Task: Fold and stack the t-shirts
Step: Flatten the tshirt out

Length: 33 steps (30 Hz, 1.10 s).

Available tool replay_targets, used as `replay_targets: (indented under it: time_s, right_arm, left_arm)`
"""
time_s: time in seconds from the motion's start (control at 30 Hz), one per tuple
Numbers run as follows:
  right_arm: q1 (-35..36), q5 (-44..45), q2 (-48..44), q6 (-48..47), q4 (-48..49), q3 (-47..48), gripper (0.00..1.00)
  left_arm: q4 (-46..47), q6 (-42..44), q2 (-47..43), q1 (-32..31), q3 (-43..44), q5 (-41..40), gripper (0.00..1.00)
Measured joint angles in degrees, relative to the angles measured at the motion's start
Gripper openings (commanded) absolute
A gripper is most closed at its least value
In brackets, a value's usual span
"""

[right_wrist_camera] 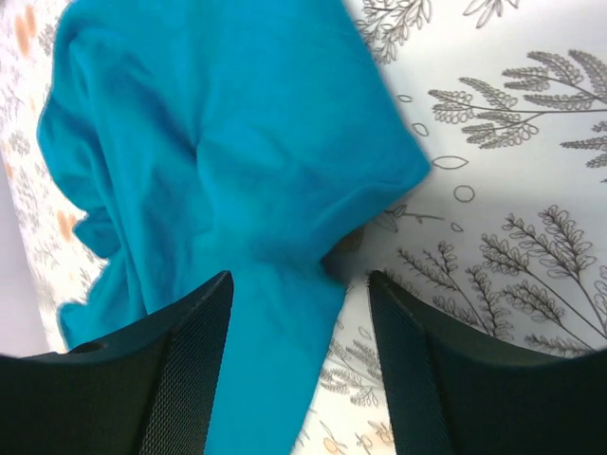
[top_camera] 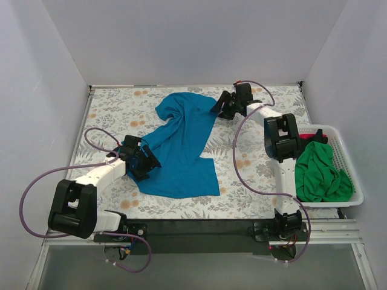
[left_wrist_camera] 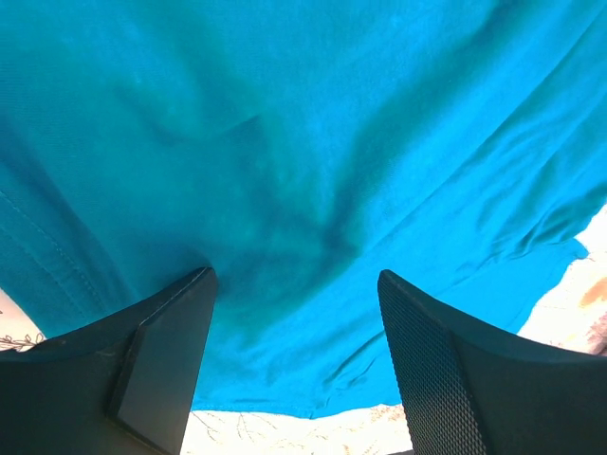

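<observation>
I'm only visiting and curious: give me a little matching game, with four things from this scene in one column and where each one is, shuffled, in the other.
1. blue t-shirt
2. green t-shirt
3. white basket
4. left gripper

A. lying inside the basket
B. at the right edge of the table
C. crumpled, mid-table
D. at the blue shirt's left edge, fingers apart

Pairs: 1-C, 2-A, 3-B, 4-D
</observation>
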Motion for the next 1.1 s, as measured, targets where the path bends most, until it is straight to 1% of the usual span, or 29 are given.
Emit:
replay_targets:
  time_s: [0.1, 0.13, 0.2, 0.23, 0.3, 0.33, 0.37, 0.43, 0.53, 0.6, 0.73, 0.8, 0.9, 0.93, 0.97, 1.03, 1.1]
  right_arm:
    - [-0.04, -0.15, 1.88, 3.61, 1.86, 0.72, 0.61]
    - [-0.04, 0.24, 2.32, 4.46, 2.38, 1.11, 0.54]
    - [-0.04, 0.72, 2.93, 5.44, 2.99, 1.38, 0.44]
    - [-0.11, 0.87, 3.23, 6.03, 3.21, 1.36, 0.29]
    - [-0.22, 1.29, 3.37, 6.58, 3.87, 0.94, 0.14]
    - [-0.42, 1.42, 3.32, 6.95, 4.46, 0.24, 0.02]
    - [-0.5, 1.46, 3.1, 6.97, 5.22, -0.7, 0.01]
    - [-0.79, 1.03, 1.95, 7.67, 7.72, -4.44, 0.01]
    - [-1.33, 1.55, -4.24, 6.93, 9.42, -13.94, 0.01]
    - [-1.73, 2.16, -9.7, 5.81, 9.46, -21.75, 0.01]
    - [-2.32, 3.02, -23.43, 4.61, 9.14, -39.34, 0.02]
    - [-2.23, 3.04, -30.8, 4.39, 8.87, -48.26, 0.06]
    - [-1.75, 3.04, -39.85, 4.28, 6.99, -57.88, 0.23]
    - [-1.55, 2.97, -42.21, 3.98, 6.47, -60.02, 0.39]
    - [-1.33, 2.84, -44.17, 3.56, 5.33, -61.46, 0.45]
    - [-0.85, 2.91, -47.1, 1.68, 2.49, -62.27, 0.56]
    - [-0.5, 3.72, -49.37, -1.36, -0.52, -61.53, 0.57]
  left_arm:
    - [0.0, 0.0, -0.39, 1.05, -0.42, 0.96, 0.68]
    - [-0.09, 0.0, -0.52, 1.51, -0.55, 1.16, 0.68]
    - [-0.28, 0.07, -0.7, 2.43, -0.68, 1.64, 0.68]
    - [-0.44, 0.22, -0.68, 2.95, -0.7, 1.9, 0.67]
    - [-0.87, 0.57, -0.42, 4.11, -0.5, 2.23, 0.66]
    - [-1.18, 0.83, -0.04, 4.72, -0.2, 2.32, 0.66]
    - [-1.53, 1.18, 0.5, 5.31, 0.26, 2.4, 0.66]
    - [-2.51, 2.1, 2.84, 6.64, 2.19, 2.47, 0.65]
    - [-4.0, 3.74, 8.04, 8.5, 6.8, 1.97, 0.65]
    - [-4.92, 5.11, 12.2, 9.27, 10.64, 1.31, 0.65]
    - [-6.6, 8.11, 21.31, 9.94, 20.55, -1.2, 0.66]
    - [-7.63, 9.64, 25.51, 10.01, 25.75, -2.89, 0.67]
    - [-8.41, 13.18, 33.68, 10.01, 36.63, -6.64, 0.71]
    - [-8.37, 14.67, 36.22, 10.01, 40.24, -7.72, 0.74]
    - [-8.24, 16.15, 38.84, 10.01, 43.93, -8.72, 0.77]
    - [-6.8, 18.6, 43.3, 9.99, 50.4, -10.21, 0.8]
    - [-5.22, 21.03, 46.77, 9.94, 55.41, -11.58, 0.85]
